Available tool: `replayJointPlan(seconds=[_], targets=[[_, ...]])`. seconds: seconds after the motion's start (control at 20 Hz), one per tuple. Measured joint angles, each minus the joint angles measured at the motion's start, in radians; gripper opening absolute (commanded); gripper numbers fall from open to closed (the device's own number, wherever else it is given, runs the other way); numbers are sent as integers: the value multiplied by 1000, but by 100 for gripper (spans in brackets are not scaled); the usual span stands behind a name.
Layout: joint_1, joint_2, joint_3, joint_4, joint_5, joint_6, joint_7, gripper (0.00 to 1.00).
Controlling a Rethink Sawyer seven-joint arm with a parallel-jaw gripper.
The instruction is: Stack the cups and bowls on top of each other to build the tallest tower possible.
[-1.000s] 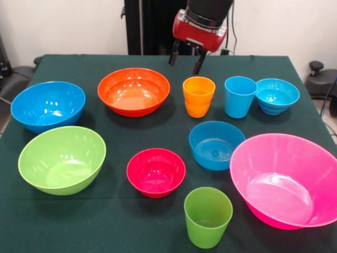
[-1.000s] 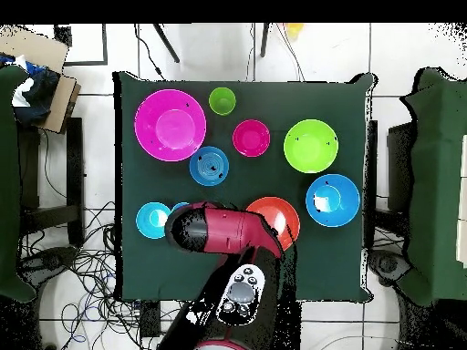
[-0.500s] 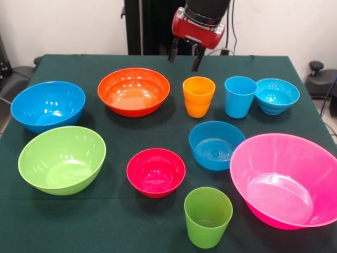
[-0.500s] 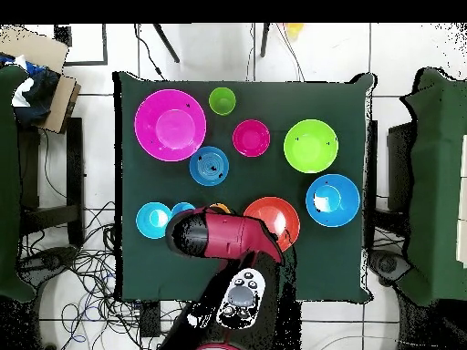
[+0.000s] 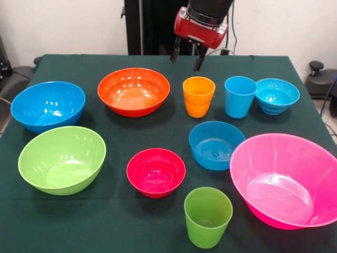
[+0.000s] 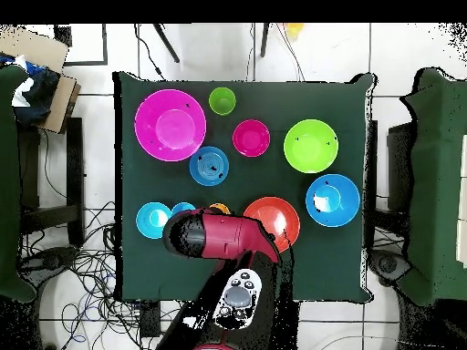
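Tool point(image 5: 186, 58) hangs up in the air over the far edge of the dark green desk point(image 5: 79, 221), with its two black fingers apart and nothing between them. It is above and just behind the shiny orange plastic cup point(image 5: 198, 96).

All the cups and bowls look light, hard and slippery. A good place to take hold is likely the thin rim or wall, one finger inside and one outside. Squeezing too softly could let a cup slide out.

Every one stands open side up, and nothing is in any of them:
- light blue plastic cup point(image 5: 239, 96), touching or almost touching the small turquoise bowl point(image 5: 277, 95), near the far right corner
- wide orange bowl point(image 5: 134, 90)
- big blue bowl point(image 5: 48, 105) and lime green bowl point(image 5: 61, 159), by the left edge
- small red bowl point(image 5: 156, 172) and medium blue bowl point(image 5: 216, 144), in the middle
- green plastic cup point(image 5: 207, 216), at the near edge
- big pink bowl point(image 5: 284, 179), by the right edge

Nothing is stacked yet.
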Motion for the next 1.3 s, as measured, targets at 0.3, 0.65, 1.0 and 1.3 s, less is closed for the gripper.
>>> replayJointPlan(seconds=[0.3,0.65,1.0,1.3], targets=[[0,1,0,0,0,-6,0,100],[-5,42,0,0,0,-89,0,100],[-8,101,0,-1,1,-179,0,100],[-7,167,-1,-1,1,-232,0,100]])
